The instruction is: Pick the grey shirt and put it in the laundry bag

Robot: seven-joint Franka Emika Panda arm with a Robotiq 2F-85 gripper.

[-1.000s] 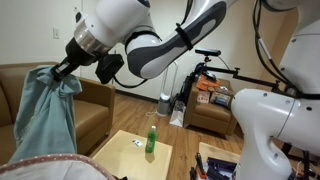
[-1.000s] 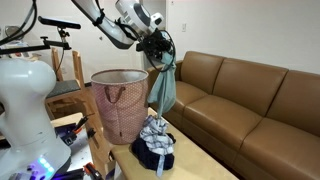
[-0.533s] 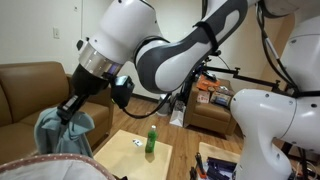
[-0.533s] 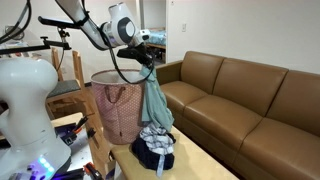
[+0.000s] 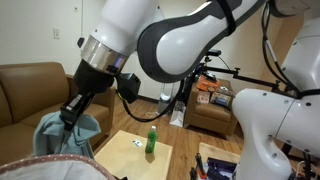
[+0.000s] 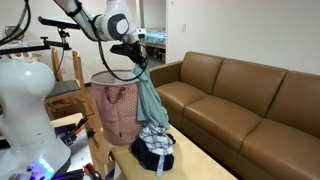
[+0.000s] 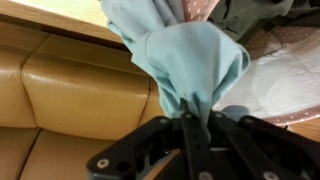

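My gripper [image 6: 140, 62] is shut on the grey shirt [image 6: 148, 98], a pale grey-green cloth that hangs down from the jaws. In an exterior view the shirt [image 5: 62, 137] hangs bunched just above the pink laundry bag's rim [image 5: 40, 162]. The laundry bag [image 6: 118, 108] is a tall pink dotted basket standing beside the hanging shirt. In the wrist view the fingers [image 7: 197, 120] pinch the shirt [image 7: 185, 60], with the bag's opening [image 7: 275, 75] to one side below.
A brown leather sofa [image 6: 250, 100] runs behind the table. A pile of dark and white clothes [image 6: 155, 147] lies on the wooden table [image 6: 190, 160] under the shirt. A green bottle [image 5: 152, 139] stands on a low table. The white base of my arm stands close by.
My gripper has carried the shirt from above the sofa side toward the laundry bag and lowered it; the shirt now hangs next to the bag's rim.
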